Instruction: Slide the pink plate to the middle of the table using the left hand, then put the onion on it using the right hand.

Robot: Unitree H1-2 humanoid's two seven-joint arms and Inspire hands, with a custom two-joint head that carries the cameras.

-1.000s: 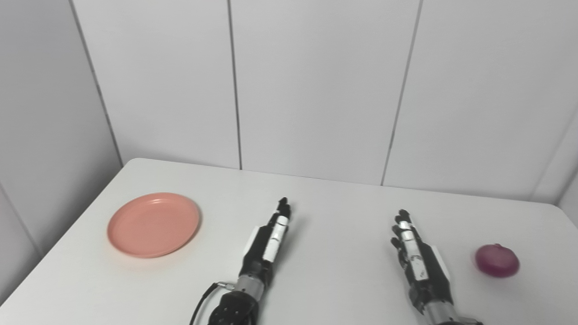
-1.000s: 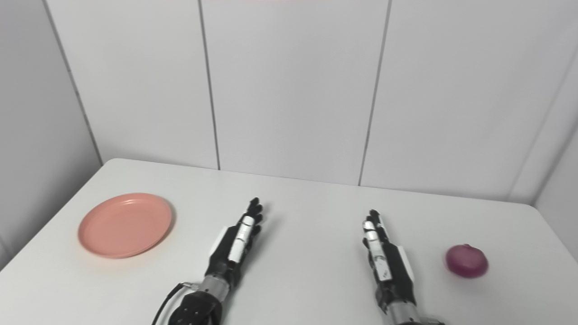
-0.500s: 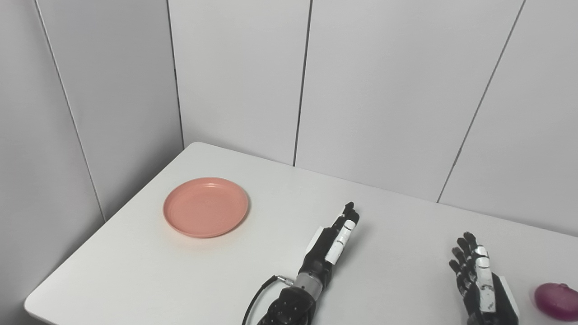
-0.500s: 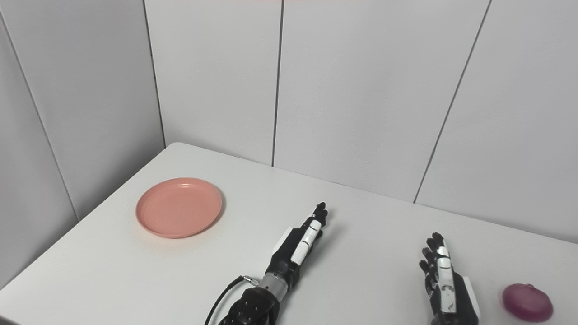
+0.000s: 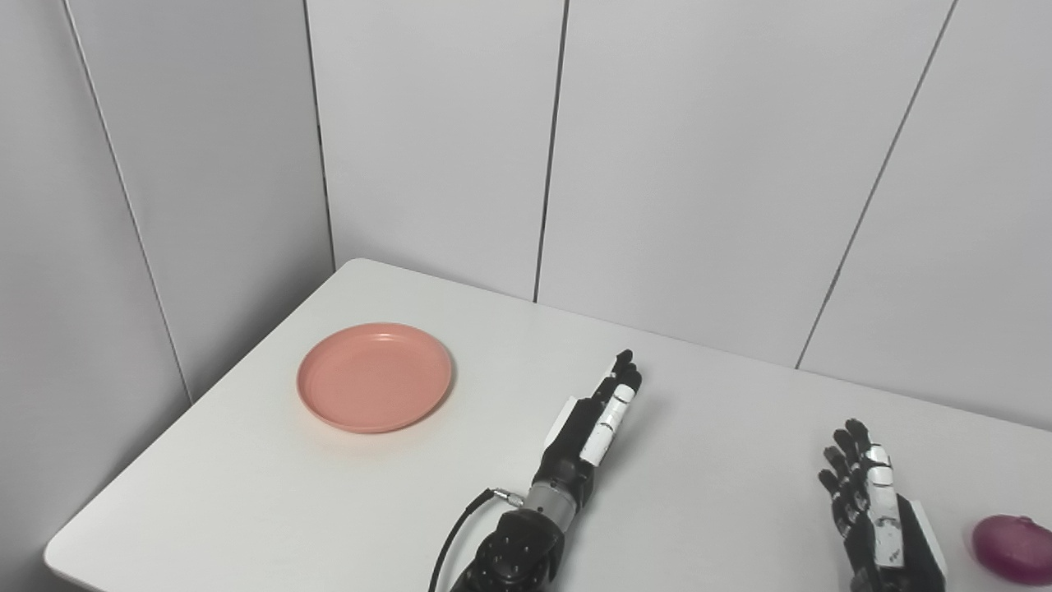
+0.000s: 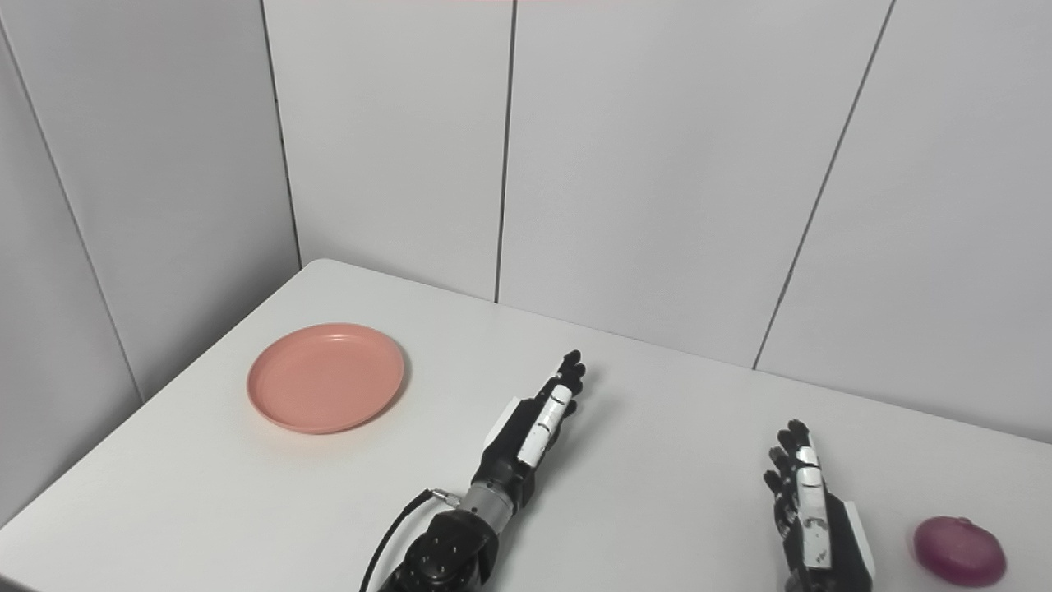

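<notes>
Left eye view. My left hand (image 5: pixel 596 419) lies low over the white table (image 5: pixel 707 427), fingers straight, together and pointing away from me toward the far wall; it holds nothing. The pink plate (image 5: pixel 375 376) sits flat on the table well to the left of this hand and slightly farther from me, near the table's left edge, with bare tabletop between plate and hand. My right hand (image 5: pixel 875 514) is well to the right of the left hand and nearer to me, fingers extended upward and slightly spread, likewise empty; its wrist is cut off by the lower picture edge. The purple onion (image 5: pixel 1012 549) rests on the table just beside my right hand, on the side away from the left hand, apart from it.

Right eye view. The same arrangement appears shifted leftward. My left hand (image 6: pixel 532 429) is stretched flat, fingers unbent, gripping nothing; a black cable (image 6: pixel 394 534) loops from its wrist toward the lower picture edge. The pink plate (image 6: pixel 326 388) stands well to the left of this hand, untouched. My right hand (image 6: pixel 814 518), far right of the left hand, is open and empty. The onion (image 6: pixel 960 551) lies to the right of it, a narrow strip of table separating the two.
</notes>
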